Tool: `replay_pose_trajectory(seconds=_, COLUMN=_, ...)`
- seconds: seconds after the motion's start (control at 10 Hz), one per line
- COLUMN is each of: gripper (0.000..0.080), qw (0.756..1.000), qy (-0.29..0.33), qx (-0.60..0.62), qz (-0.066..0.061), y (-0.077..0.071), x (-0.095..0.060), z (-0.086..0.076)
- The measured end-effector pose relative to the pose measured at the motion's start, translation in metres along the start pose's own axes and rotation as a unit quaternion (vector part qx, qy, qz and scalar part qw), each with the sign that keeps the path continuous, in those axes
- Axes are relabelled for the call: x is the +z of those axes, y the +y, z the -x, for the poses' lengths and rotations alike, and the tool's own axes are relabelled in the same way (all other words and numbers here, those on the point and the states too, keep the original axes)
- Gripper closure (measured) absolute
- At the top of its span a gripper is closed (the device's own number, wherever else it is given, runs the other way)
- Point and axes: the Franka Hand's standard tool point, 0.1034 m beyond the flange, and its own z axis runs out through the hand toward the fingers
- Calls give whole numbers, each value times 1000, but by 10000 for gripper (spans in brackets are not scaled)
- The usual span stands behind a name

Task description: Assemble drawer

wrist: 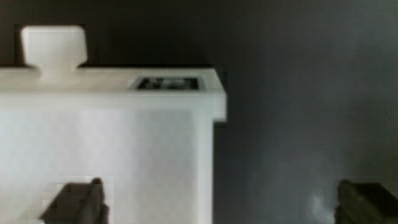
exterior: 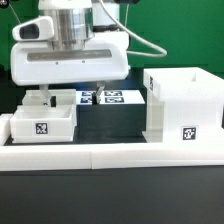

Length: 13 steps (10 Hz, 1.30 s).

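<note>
Wide-spread, empty black two-finger gripper point(wrist: 222, 203) hangs over the shallow white plastic knobbed tray point(exterior: 42, 122) at the exterior view's left, tray off-centre under it, only one long side wall between the fingers.

White boxy drawer housing point(exterior: 182, 100) stood upright at the exterior view's right, open-sided, black-and-white square tag point(exterior: 188, 132) low on its front, shallow white tray point(exterior: 42, 122) well apart at the left, likewise tagged, small knob point(wrist: 54, 48) on its end
</note>
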Motion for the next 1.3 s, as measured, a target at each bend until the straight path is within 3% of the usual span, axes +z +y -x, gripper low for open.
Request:
replay_pose_trajectory(seconds=0.4, gripper=150, qw=1000, qy=-5, qx=0, qz=9, y=3, x=29, z=9)
replay_pose_trajectory(seconds=1.1, gripper=153, qw=1000, qy=-1, qx=-4, qz=12, y=1, x=34, z=8)
replay_pose_trajectory(seconds=1.2, gripper=339, qw=1000, qy=-1, qx=-4, qz=12, y=1, x=34, z=8)
replay_pose_trajectory(seconds=1.3, gripper=339, qw=1000, qy=-1, qx=-4, qz=12, y=1, x=34, z=8)
